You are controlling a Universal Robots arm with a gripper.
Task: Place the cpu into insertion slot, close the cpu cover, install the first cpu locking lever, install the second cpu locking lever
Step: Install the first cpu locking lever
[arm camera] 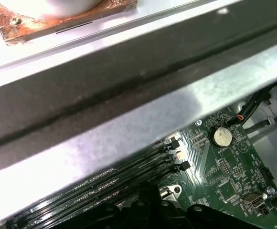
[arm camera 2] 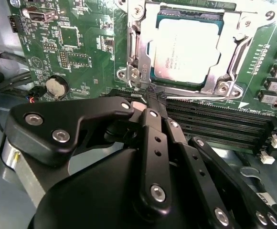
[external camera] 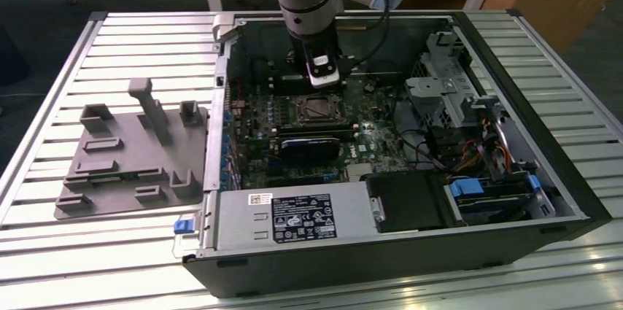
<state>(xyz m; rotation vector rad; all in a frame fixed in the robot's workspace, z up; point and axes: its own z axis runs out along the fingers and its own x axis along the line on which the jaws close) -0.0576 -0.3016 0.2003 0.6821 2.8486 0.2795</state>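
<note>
Cpu (arm camera 2: 186, 45) lies flat under lowered cpu cover (arm camera 2: 235, 29); pincer (arm camera 2: 153, 98) closed, just beside cover's edge

Silver cpu (arm camera 2: 186, 47) seated flat; cpu cover (arm camera 2: 239, 28) closed over it.

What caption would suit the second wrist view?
Robot hand beside the chip, seated under its closed metal cover.

open room lies above the cpu cover (arm camera 2: 234, 28), though the gripper (arm camera 2: 152, 97) crowds its edge over the memory slots (arm camera 2: 215, 120), and the graphics card (external camera: 309, 151) and drive cage (external camera: 438, 95) close in nearby.
</note>
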